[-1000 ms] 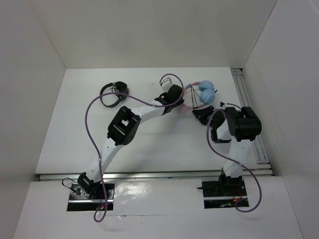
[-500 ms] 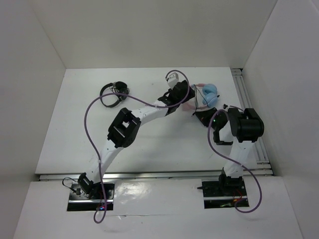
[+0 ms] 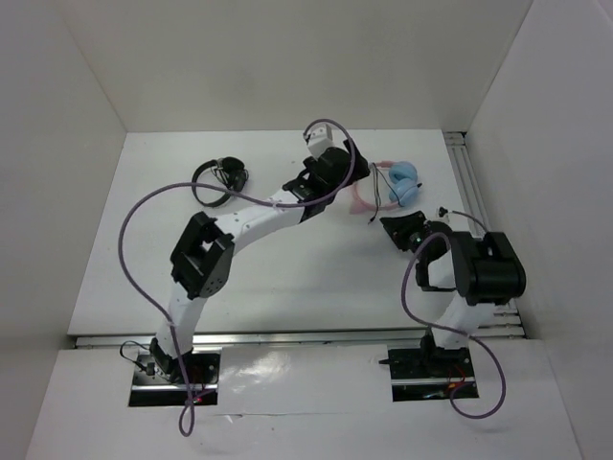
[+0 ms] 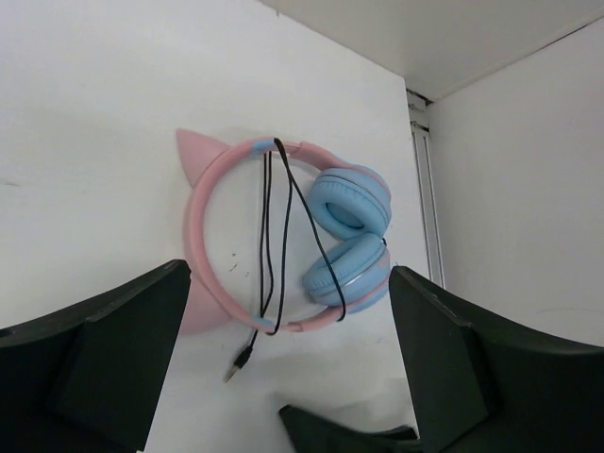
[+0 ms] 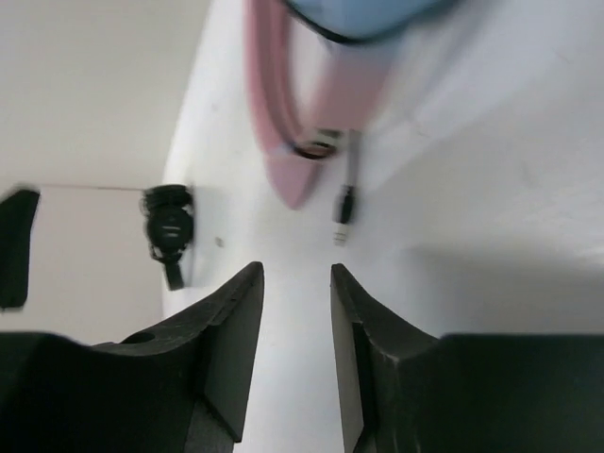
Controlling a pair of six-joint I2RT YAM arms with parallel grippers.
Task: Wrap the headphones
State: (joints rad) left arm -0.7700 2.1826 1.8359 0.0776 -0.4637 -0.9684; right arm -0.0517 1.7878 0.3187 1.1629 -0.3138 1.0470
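The headphones (image 3: pixel 391 185) lie flat on the table at the back right, with a pink cat-ear headband (image 4: pixel 201 222) and two light-blue ear cups (image 4: pixel 350 202). Their thin black cable (image 4: pixel 267 236) is looped across the band, and its plug (image 4: pixel 242 358) rests loose on the table. My left gripper (image 3: pixel 347 178) hovers just left of them, jaws wide open and empty, in the left wrist view (image 4: pixel 291 278). My right gripper (image 3: pixel 403 230) sits just in front of them, open with nothing between its fingers (image 5: pixel 294 274). The right wrist view shows the pink band (image 5: pixel 283 104) and plug (image 5: pixel 343 209) ahead.
A smaller all-black pair of headphones (image 3: pixel 220 180) lies at the back left, also visible far off in the right wrist view (image 5: pixel 169 232). A metal rail (image 3: pixel 479 206) runs along the table's right edge. White walls enclose the back and both sides.
Both grippers opened and let go of the headphones and cable. The left gripper rose well up, the right one only a little. The headphones now lie flat.
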